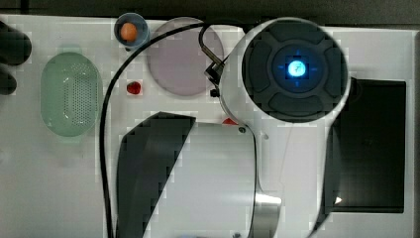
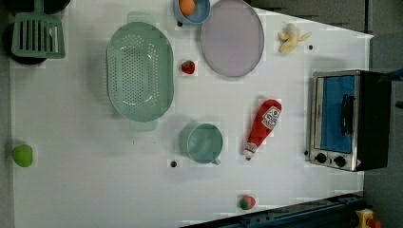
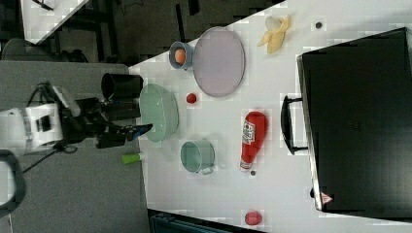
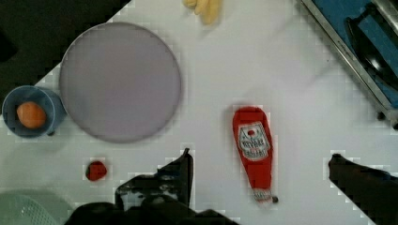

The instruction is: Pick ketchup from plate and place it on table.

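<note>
Lying flat on the smooth white worktop (image 2: 95,190), the slim red ketchup (image 2: 263,126) bottle with its white label rests apart from the round, lilac-grey plate (image 2: 232,38), between a toaster oven (image 2: 349,118) and a pale-green cup (image 2: 204,143). The gripper (image 4: 260,168) has its dark fingers spread wide, holding nothing.

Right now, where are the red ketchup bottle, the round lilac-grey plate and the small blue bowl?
red ketchup bottle (image 2: 264,124): left view, its label.
round lilac-grey plate (image 2: 232,37): left view, bare centre.
small blue bowl (image 2: 201,15): left view, its rim.
</note>
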Motion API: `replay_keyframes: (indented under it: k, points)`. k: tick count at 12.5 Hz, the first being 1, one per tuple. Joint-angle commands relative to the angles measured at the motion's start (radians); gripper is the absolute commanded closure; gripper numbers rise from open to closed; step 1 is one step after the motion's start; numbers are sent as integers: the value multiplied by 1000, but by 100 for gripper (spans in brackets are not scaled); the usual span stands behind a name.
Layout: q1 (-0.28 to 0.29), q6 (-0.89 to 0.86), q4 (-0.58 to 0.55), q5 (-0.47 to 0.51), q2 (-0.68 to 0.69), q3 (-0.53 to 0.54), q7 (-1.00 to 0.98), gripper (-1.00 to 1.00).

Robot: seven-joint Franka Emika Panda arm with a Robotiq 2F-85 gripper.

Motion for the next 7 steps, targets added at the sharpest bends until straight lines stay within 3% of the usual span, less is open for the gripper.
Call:
replay_keyframes:
  k: [1,7]
  points:
    - [3,-101,22,-1,11,1,52,-100]
    - [3,-96,15,-1,15,1,52,-100]
